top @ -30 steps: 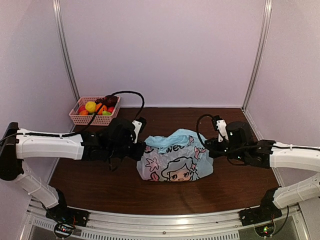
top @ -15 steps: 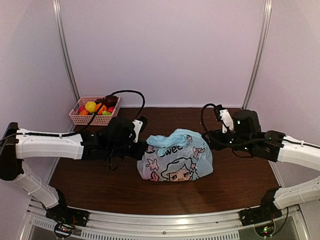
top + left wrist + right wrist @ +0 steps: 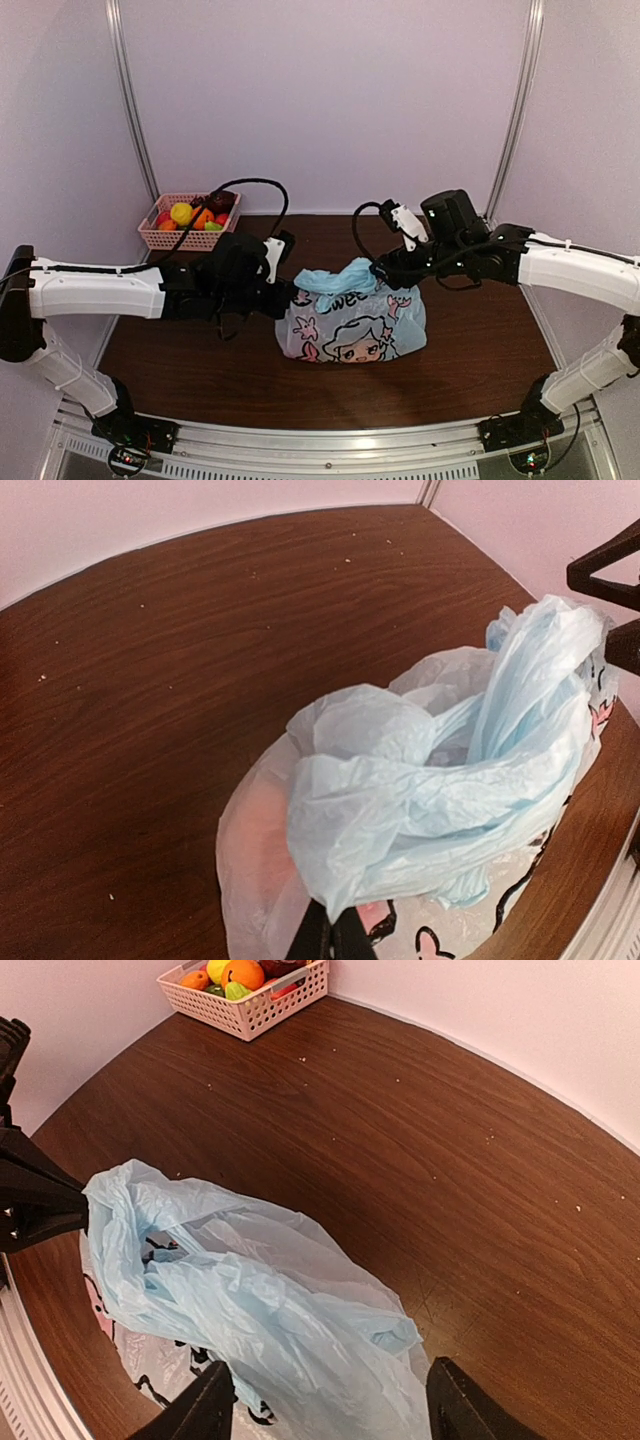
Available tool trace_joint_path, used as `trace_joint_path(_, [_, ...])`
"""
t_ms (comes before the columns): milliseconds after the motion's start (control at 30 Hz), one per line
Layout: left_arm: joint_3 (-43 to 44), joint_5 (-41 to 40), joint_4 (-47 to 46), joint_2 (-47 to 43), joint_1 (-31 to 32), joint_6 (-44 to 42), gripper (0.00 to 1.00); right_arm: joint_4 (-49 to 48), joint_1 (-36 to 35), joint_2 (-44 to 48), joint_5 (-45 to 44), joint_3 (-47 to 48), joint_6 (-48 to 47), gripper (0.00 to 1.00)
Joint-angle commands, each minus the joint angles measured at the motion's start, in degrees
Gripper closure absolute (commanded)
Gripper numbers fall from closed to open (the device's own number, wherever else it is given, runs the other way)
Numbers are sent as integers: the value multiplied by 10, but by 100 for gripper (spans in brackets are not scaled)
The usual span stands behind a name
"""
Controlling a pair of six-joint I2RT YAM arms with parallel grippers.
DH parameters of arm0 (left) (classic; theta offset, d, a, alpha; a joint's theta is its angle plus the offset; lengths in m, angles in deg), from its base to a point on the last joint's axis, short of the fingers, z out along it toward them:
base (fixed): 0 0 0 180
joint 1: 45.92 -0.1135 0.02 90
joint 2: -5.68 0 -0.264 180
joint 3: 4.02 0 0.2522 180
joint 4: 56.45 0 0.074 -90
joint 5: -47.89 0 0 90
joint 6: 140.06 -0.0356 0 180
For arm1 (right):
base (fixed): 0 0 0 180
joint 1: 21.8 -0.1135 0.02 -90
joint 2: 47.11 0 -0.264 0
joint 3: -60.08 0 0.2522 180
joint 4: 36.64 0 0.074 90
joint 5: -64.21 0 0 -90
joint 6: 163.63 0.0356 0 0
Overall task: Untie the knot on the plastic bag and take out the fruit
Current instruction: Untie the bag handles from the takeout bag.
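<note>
The plastic bag [image 3: 350, 322], light blue with a cartoon print, sits in the middle of the table. Its handle plastic [image 3: 440, 780] lies bunched on top, and I cannot pick out the knot in it. My left gripper [image 3: 333, 935] is shut on a fold of this plastic at the bag's left side [image 3: 285, 298]. My right gripper [image 3: 330, 1415] is open just above the bag's top right [image 3: 385, 268], with loose blue plastic [image 3: 280, 1320] between its fingers. A pinkish shape [image 3: 255, 840] shows through the bag wall; the fruit inside is otherwise hidden.
A pink lattice basket [image 3: 186, 238] with several toy fruit pieces [image 3: 182, 213] stands at the back left corner, also in the right wrist view [image 3: 250, 1005]. White walls close in the brown table [image 3: 480, 360] on three sides.
My right gripper has opened and swung from the bag's right side up and left to above its top. The left arm and the bag have stayed put.
</note>
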State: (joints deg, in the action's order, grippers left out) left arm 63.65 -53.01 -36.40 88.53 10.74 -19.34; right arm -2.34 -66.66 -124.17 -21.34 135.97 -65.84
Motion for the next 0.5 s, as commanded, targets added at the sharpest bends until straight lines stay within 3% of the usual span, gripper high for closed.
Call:
trace_joint_path(0, [16, 4, -26, 4, -3, 9, 100, 1, 2, -21, 42, 22, -24, 34])
trace_joint_path(100, [19, 6, -28, 6, -3, 9, 100, -9, 2, -38, 37, 27, -26, 36])
trace_joint_path(467, [17, 4, -22, 1, -3, 16, 100, -40, 2, -49, 26, 23, -25, 83])
